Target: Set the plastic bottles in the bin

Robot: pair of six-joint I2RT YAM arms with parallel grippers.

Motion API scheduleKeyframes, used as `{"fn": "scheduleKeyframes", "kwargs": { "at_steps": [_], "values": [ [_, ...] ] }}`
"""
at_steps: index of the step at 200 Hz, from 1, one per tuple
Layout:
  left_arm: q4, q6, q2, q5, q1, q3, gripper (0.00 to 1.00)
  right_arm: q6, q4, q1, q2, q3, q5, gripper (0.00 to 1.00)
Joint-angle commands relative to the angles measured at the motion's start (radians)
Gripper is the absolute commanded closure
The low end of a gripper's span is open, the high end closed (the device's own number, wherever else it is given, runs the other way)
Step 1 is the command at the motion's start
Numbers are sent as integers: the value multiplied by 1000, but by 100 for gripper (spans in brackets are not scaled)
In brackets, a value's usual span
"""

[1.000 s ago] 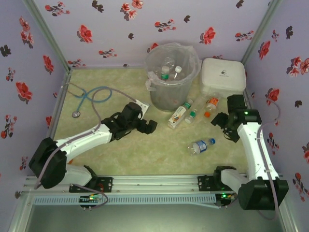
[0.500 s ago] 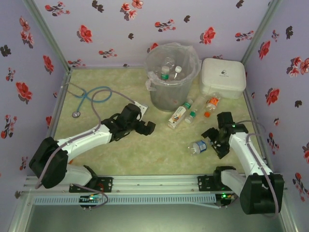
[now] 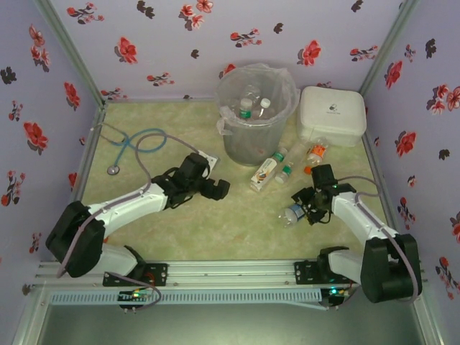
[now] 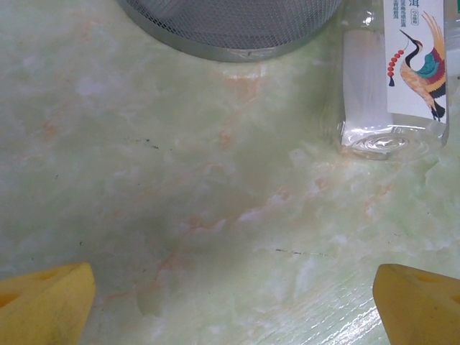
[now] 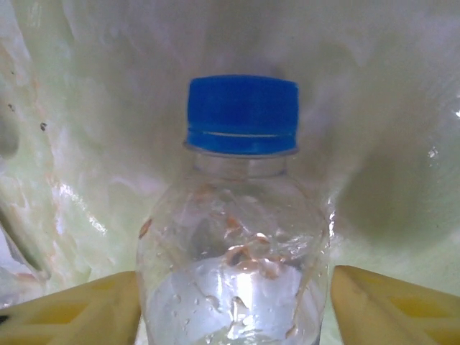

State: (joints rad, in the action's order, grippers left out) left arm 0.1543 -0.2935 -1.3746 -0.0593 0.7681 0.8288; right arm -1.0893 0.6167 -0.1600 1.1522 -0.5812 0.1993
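The right gripper [image 5: 233, 305] is seen partly closed on the blue-capped bottle [image 5: 241, 215], with one yellow finger [image 5: 79, 309] laid against each side of the clear body. The bottle lies on its side on the table [image 3: 180, 230], in the right half, nearer the near edge than the other bottles, and nothing else is touched by this gripper.

The left gripper [image 3: 221, 188] is held wide open and empty, well above bare table near the middle, with its fingertips [image 4: 47, 302] spread to the two lower corners of the left wrist view. Just beyond it the bin's base and the bottom of a red-and-white-labelled bottle [image 3: 264, 171] are seen, neither of them touched.

Four bottles are counted on the table: the gripped one, the red-and-white-labelled one, a small green-capped one [image 3: 284, 172] just beside it, and an orange-capped one [image 3: 314, 154] lying against the front of the box. These last three lie close together, between the bin and the right gripper.

One bin [image 3: 251, 140] stands at the far edge, right of the middle. At least three bottles can be made out inside it; the exact number cannot be told. One white box [image 3: 332, 115] sits in the far right corner. One stethoscope [image 3: 133, 144] lies toward the far left corner.
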Motion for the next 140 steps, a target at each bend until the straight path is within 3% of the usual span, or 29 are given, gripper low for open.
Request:
{"fn": "scheduleKeyframes", "kwargs": {
  "at_steps": [1, 23, 48, 74, 109, 140],
  "values": [
    [6, -30, 51, -3, -18, -23, 0, 16, 15, -6, -15, -14, -19, 43],
    [4, -47, 53, -9, -39, -30, 0, 76, 81, -6, -46, -80, -46, 50],
    [17, -76, 36, -3, -63, -9, 0, 213, 258, -6, -73, -250, -142, 53],
    [0, -98, 44, -4, -74, -10, 0, 356, 330, -5, -83, -463, -221, 62],
    [-3, -138, 71, -7, -101, -23, 0, 629, 405, -5, 52, -874, -159, 73],
    [26, -174, 133, -52, -116, -48, 0, 712, 425, -11, 202, -1236, -54, 79]
  ]
}}
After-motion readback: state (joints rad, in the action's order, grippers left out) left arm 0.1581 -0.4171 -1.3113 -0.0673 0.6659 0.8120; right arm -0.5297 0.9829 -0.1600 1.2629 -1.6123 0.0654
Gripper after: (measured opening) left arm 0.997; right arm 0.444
